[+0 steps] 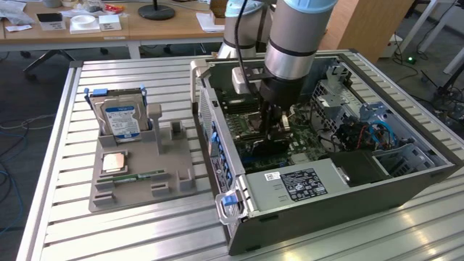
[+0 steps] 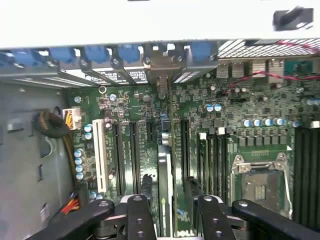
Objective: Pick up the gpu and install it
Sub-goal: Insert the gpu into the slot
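Gpu (image 2: 165, 180) stands edge-on in its motherboard (image 2: 135, 120) slot at frame centre; our gripper (image 2: 169, 220) straddles it, jaws spread, holding nothing; installation looks nearly done.

Count of items on the table (image 1: 130, 228) and inside the computer.

There was one open computer case (image 1: 326, 190), one robot arm (image 1: 294, 43) with one claw (image 2: 169, 212), one gpu (image 2: 165, 180) seated edge-on, one grey parts tray (image 1: 138, 185), one hard drive (image 1: 121, 119), one memory stick (image 1: 134, 177) and one white slot (image 2: 101, 155).
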Action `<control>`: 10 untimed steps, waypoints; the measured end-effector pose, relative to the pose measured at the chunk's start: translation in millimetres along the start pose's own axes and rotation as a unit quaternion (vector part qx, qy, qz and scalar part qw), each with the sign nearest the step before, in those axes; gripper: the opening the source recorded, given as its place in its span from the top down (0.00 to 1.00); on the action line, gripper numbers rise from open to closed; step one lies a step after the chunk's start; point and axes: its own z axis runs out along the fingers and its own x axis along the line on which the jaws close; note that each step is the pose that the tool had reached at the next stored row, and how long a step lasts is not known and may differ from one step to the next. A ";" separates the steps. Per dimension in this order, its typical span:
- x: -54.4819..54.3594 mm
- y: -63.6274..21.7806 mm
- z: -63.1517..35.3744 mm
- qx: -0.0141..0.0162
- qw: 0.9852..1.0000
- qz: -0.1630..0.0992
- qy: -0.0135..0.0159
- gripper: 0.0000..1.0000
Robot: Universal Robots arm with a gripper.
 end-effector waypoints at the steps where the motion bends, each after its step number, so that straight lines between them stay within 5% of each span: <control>1: -0.1 -0.1 -3.5 0.000 1.000 0.000 0.000 0.60; 10: -0.8 -0.8 -26.6 0.000 1.000 0.000 0.000 0.60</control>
